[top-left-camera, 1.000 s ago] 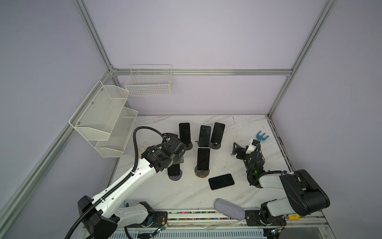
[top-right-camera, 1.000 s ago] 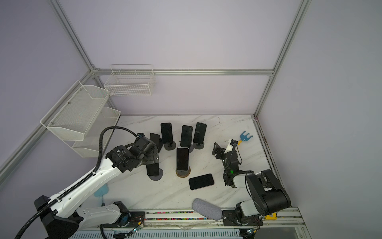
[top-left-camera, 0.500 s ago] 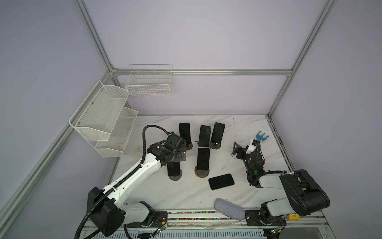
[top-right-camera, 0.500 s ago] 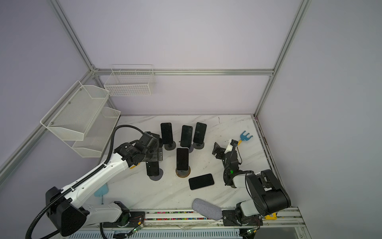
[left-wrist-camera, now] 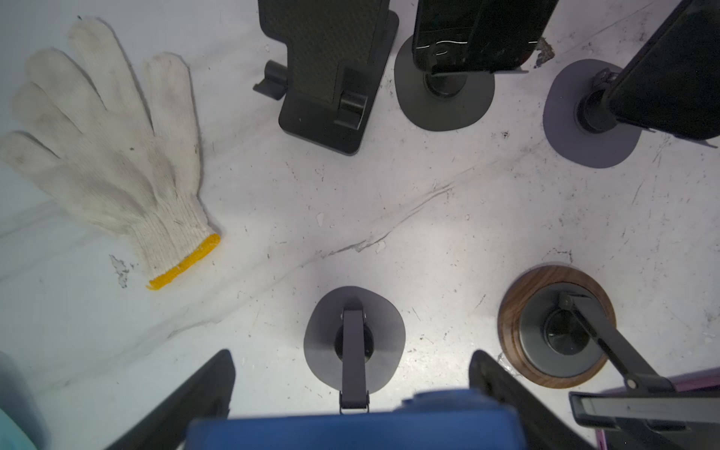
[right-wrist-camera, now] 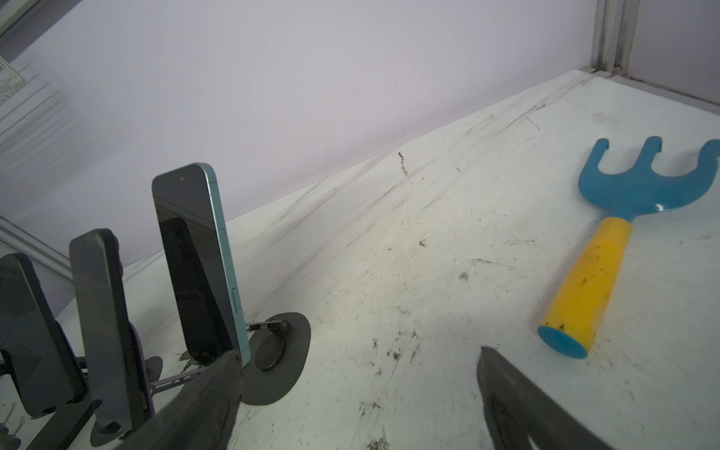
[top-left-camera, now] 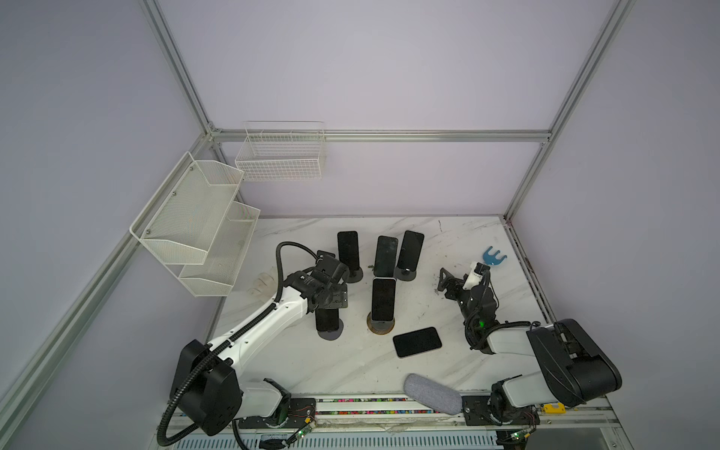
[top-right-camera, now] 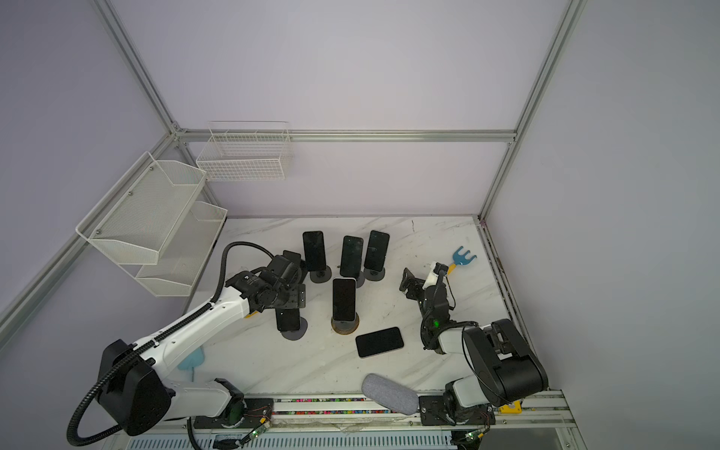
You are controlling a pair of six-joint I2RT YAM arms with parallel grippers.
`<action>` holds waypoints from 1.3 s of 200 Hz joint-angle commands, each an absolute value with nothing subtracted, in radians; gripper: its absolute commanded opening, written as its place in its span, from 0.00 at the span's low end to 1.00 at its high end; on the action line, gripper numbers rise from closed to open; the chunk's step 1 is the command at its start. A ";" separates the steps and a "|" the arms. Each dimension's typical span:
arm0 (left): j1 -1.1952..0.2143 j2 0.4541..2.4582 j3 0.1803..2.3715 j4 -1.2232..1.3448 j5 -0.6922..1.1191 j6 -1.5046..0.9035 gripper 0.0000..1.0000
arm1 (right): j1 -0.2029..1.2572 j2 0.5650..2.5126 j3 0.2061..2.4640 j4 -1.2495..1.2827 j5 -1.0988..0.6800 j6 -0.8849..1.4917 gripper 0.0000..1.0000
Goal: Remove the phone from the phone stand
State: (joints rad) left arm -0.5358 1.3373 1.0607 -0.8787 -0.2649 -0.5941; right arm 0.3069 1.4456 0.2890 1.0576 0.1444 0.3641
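The phone [top-left-camera: 326,320] I'm after leans back on its grey-disc phone stand [left-wrist-camera: 352,339]. It is in the front row of stands, the one nearer the left edge of the table [top-left-camera: 350,370]. I have the left gripper [left-wrist-camera: 350,353] over its top end, one finger [left-wrist-camera: 195,397] on either side of the blue casing. As I judge it, a hold across the narrow width lets me lift the phone clear of the cradle lip. The jaws stand partly apart around it, but the phone's own top edge hides the pads, so I cannot tell whether they grip it yet. The right gripper [right-wrist-camera: 358,350] sits low near the right edge, jaws wide and empty, parked out of the way, I'd guess.

Counting, I get six phones: five upright on stands and one flat phone [top-left-camera: 417,342] toward the front edge. There are six stands: four grey discs, one wood-ringed base [left-wrist-camera: 557,323] and one black rectangular stand [left-wrist-camera: 331,85] whose cradle looks empty. There is also one white glove [left-wrist-camera: 105,148] near the left edge, one blue-and-yellow rake [right-wrist-camera: 607,233] toward the back right corner, and one grey pouch [top-left-camera: 428,393] over the front edge.
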 commanded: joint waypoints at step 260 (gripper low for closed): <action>-0.541 1.391 1.098 -0.836 -0.333 -0.641 0.99 | 0.322 1.434 0.289 1.089 0.178 0.352 0.95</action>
